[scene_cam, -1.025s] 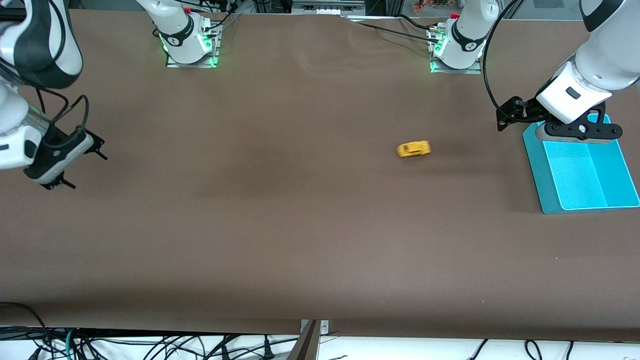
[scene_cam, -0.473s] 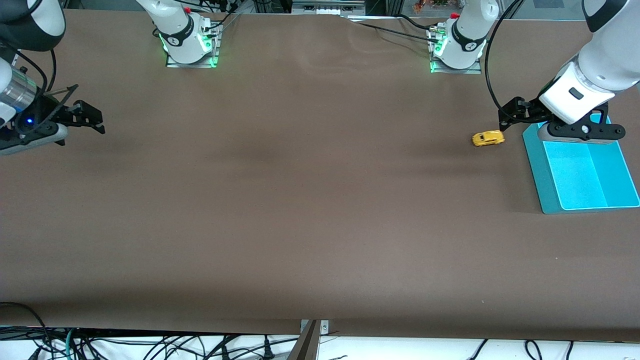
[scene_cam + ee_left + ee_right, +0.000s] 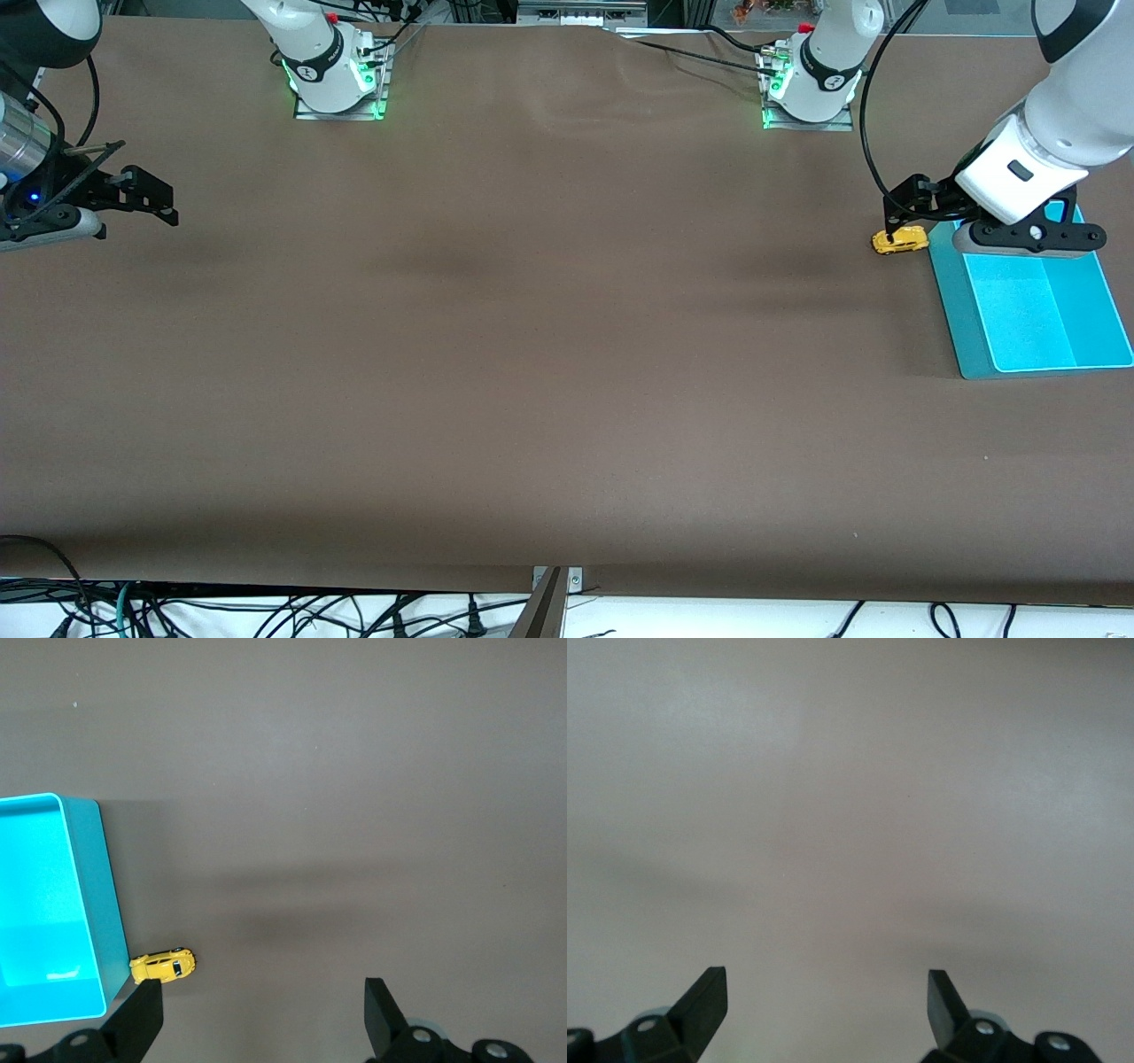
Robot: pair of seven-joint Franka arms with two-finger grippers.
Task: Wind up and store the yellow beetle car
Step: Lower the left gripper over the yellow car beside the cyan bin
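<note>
The yellow beetle car (image 3: 900,240) has rolled along the table (image 3: 532,372) from its middle to the left arm's end, and now sits on its wheels just beside the teal bin (image 3: 961,310), at the bin's corner farthest from the front camera. The left gripper (image 3: 895,208) hangs over the car, fingers spread wide and empty. The right gripper (image 3: 164,199), also wide open and empty, has lifted and turned over the table's right-arm end.

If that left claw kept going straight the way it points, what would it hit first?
Probably bare table. The left gripper, jaws open, points down; the car sits just off its line, against the bin.
</note>
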